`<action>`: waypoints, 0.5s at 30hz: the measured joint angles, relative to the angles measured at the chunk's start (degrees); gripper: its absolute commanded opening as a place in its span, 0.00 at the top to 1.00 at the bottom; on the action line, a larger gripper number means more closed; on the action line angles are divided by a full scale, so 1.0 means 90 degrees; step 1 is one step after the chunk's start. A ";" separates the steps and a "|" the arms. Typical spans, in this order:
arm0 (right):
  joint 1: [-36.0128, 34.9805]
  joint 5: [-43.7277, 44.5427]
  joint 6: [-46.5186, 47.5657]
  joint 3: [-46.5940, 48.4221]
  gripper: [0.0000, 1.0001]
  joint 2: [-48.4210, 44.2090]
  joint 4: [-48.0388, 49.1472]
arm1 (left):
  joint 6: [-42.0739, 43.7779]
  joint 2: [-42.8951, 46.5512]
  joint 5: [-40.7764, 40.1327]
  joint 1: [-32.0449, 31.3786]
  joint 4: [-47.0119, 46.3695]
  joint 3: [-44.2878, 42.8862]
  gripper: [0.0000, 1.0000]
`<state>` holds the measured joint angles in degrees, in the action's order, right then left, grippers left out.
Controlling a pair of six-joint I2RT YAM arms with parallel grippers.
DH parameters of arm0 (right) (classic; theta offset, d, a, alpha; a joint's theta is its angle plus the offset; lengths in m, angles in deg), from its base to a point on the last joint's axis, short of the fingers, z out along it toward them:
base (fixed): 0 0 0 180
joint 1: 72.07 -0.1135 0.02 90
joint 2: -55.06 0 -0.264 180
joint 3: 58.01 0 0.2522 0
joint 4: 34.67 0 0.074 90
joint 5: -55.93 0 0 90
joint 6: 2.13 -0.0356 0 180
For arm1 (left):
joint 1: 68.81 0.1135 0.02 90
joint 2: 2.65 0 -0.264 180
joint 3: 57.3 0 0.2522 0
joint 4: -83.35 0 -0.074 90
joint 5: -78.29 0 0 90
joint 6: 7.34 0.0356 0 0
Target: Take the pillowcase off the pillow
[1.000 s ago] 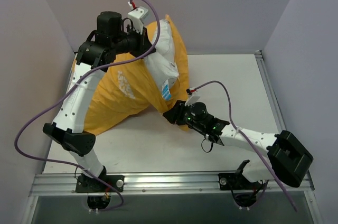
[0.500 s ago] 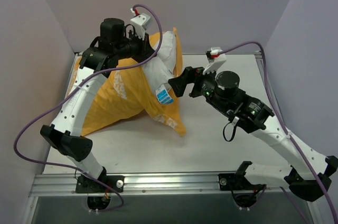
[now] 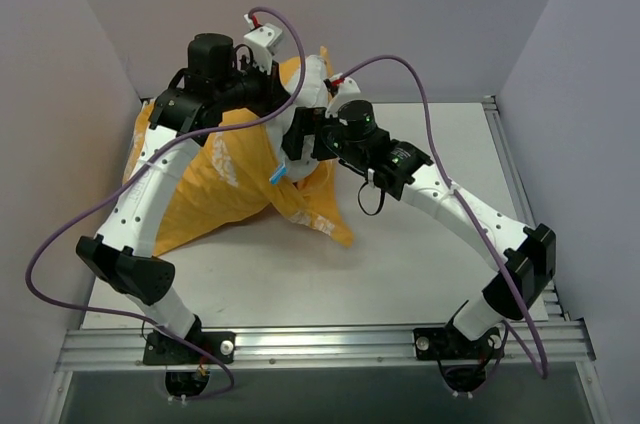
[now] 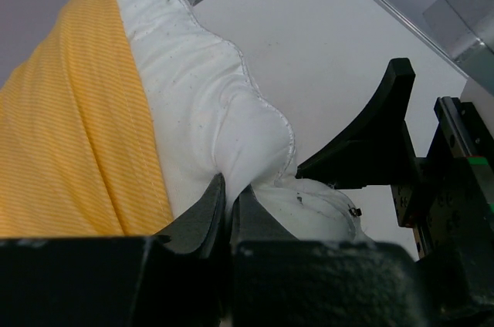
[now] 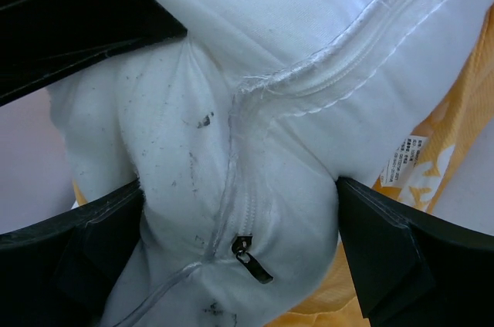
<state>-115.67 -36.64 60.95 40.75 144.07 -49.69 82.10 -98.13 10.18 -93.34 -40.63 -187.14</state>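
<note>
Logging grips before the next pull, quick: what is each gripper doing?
Left gripper: shut on the pillow, pinching its fabric.
Right gripper: open, jaws wide, straddling the pillow's end.

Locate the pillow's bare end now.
In the top view the pillow sticks out of the pillowcase at the table's far side, pinched in the left gripper, the right gripper straddling it.
</note>
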 measured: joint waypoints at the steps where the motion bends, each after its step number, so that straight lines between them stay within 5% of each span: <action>1: 0.0000 -0.0063 -0.0002 0.0000 0.00 0.0015 0.0056 | 0.0015 0.0000 -0.0032 0.0012 0.0000 0.0000 0.98; 15: -0.0168 -0.0274 -0.0036 -0.0447 0.00 -0.0316 0.0809 | 0.0092 0.0002 -0.0066 0.0022 -0.0012 0.0000 0.98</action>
<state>-117.18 -39.11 60.62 36.72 141.23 -42.41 82.93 -98.11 9.59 -93.14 -40.74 -187.14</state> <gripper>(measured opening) 0.995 0.058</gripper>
